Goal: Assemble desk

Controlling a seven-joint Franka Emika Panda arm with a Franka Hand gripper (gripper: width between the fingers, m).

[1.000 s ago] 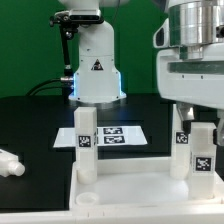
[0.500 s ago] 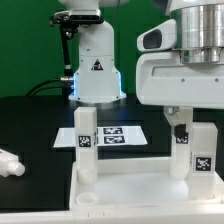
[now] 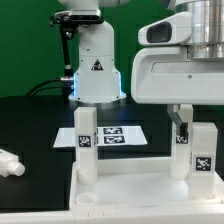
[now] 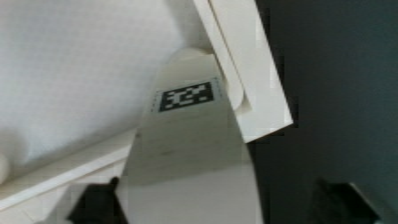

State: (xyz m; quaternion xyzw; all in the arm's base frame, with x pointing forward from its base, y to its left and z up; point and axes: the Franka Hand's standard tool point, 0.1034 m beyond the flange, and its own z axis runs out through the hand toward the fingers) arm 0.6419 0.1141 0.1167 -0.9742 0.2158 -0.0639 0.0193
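Gripper (image 4: 217, 200): its two dark fingers (image 4: 338, 200) stood parted, one on each side of a tagged leg. A dark gap showed beside that leg on at least one side, so the jaws were open around it and were not yet pressing it.
Change: compared with one second before, the hand in the exterior view had turned almost on the spot and filled more of the picture. Half a second before, it was already almost in this place.
Straddled leg (image 4: 187, 150): it stood against the white tabletop. I judged it to be the front right leg (image 3: 181, 135), but in the exterior view the hand hid the fingertips, so I cannot be sure.
Tabletop (image 3: 130, 185): it lay on the black table (image 3: 30, 115), at the front of the exterior view.
Other legs: the left leg (image 3: 86, 140) and the rear right leg (image 3: 203, 150) stood upright at corners of the tabletop. The loose leg (image 3: 8, 163) lay on the table at the exterior view's left, apart from the tabletop.
Marker board (image 3: 112, 135): it lay flat behind the tabletop, in front of the robot base (image 3: 97, 70).
Meaning for the task: the approach seemed finished and the grasp was the step in hand, probably to seat this leg firmly. Three legs were standing and one was still waiting, so the desk was well advanced but not done.
Risk: an off-centre closing could tilt the leg in its socket.
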